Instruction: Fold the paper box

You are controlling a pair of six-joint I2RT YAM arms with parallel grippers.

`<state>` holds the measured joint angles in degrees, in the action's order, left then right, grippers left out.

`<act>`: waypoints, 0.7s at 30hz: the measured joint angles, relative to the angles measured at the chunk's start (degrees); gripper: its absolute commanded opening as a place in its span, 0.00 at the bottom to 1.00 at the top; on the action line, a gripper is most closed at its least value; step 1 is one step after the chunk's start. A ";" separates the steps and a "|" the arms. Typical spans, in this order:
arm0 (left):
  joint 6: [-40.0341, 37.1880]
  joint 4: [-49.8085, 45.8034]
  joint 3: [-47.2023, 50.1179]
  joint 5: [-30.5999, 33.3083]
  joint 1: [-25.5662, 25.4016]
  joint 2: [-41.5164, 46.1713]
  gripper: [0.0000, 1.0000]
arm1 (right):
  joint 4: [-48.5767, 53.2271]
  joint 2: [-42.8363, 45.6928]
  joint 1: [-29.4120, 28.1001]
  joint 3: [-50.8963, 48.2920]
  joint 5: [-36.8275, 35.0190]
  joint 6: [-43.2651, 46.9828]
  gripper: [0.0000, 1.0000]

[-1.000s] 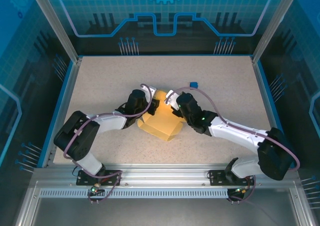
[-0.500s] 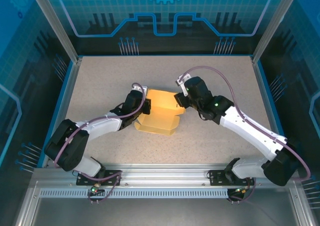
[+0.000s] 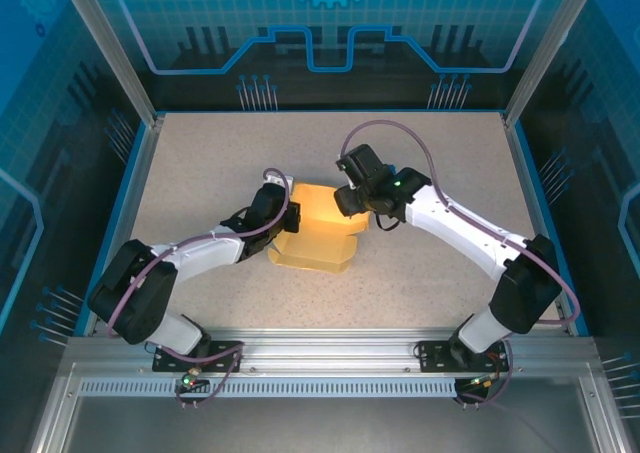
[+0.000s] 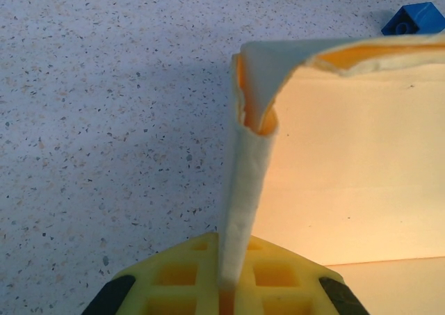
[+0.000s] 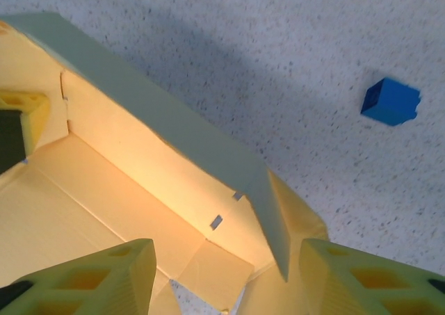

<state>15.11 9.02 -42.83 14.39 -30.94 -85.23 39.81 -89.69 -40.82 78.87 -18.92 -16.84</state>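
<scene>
While the left gripper (image 3: 281, 209) is clamped on the upright 9 o'clock wall of the paper box (image 3: 318, 238), the box sits mid-table (image 3: 200, 153), open-topped and only partly erected. The right gripper (image 3: 350, 201) hovers at the box's 2 o'clock corner with its jaws apart, straddling that wall without pinching it. A blue cube (image 5: 391, 101) lies apart, further out toward 1 o'clock.

Step in hand, as I judge it: standing the side walls up. The next move probably needs the right jaws to close on that wall and fold it inward against the left's hold.
</scene>
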 measured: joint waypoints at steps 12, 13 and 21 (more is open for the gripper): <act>0.00 -0.31 0.00 0.42 -0.04 0.02 0.00 | 0.35 -4.63 0.11 0.48 5.33 -5.68 0.54; 0.02 -0.31 0.00 0.42 -0.11 0.02 0.00 | -0.04 -4.76 0.11 0.48 6.19 -6.19 0.54; 0.04 -0.44 0.00 1.07 -0.59 0.02 0.00 | -5.73 -5.07 1.57 -0.63 11.74 -9.64 0.52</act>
<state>15.16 8.58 -42.83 15.46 -31.53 -85.21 34.09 -94.76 -39.24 78.24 -7.18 -26.48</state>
